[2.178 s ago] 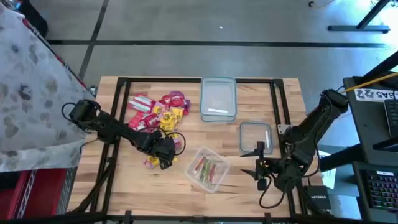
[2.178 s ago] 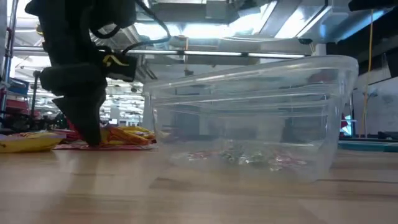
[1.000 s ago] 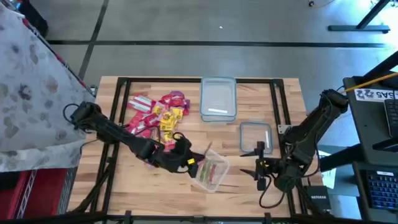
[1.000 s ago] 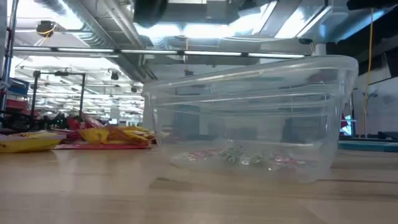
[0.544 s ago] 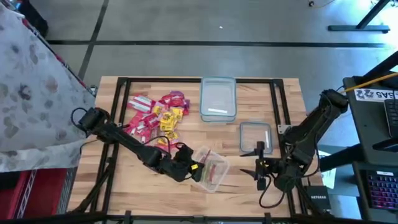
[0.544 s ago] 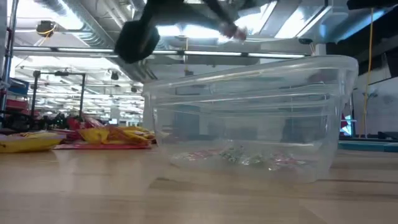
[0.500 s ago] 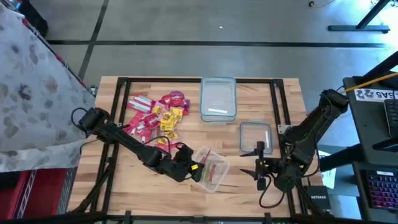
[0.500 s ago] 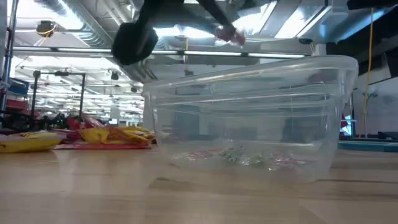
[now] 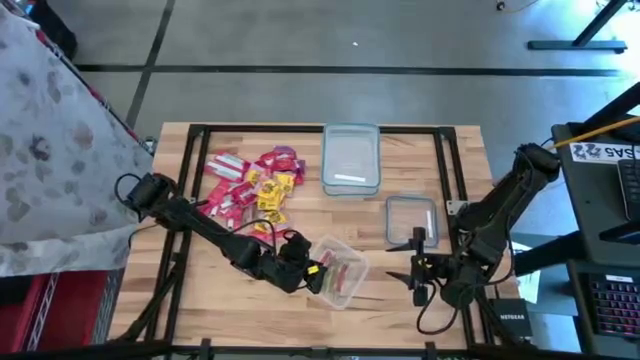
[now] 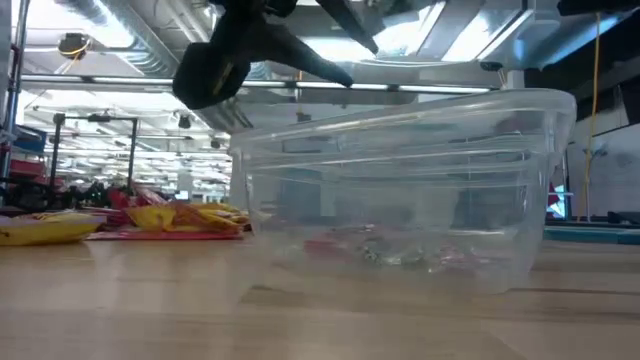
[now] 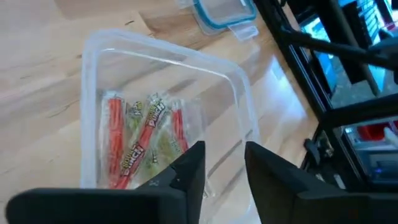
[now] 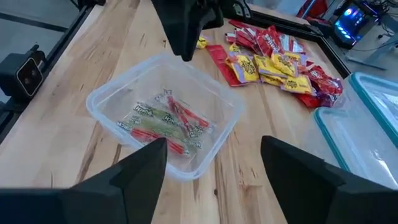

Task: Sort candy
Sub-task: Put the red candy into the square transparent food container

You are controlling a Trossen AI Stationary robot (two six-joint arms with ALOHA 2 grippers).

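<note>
Left hand (image 9: pixel 312 270): poised over the near rim of the clear tub (image 9: pixel 350 291), fingers (image 11: pixel 186 171) apart and empty, likely so a packet falls inside.
Right hand (image 9: pixel 418 270): idle at the table's (image 9: pixel 400 320) right edge, jaws wide, empty.
Candy, sorted (image 11: pixel 144 130): red-and-green wrapped strips lying flat on the tub floor.
Candy, unsorted (image 9: pixel 250 180): red, yellow and magenta packets heaped on the table behind the left arm, close to the tub.

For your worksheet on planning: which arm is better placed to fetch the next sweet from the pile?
Probably the left. Its hand hangs open over the clear tub, close to the candy pile. The right hand waits open near the table's right edge, farther off.
</note>
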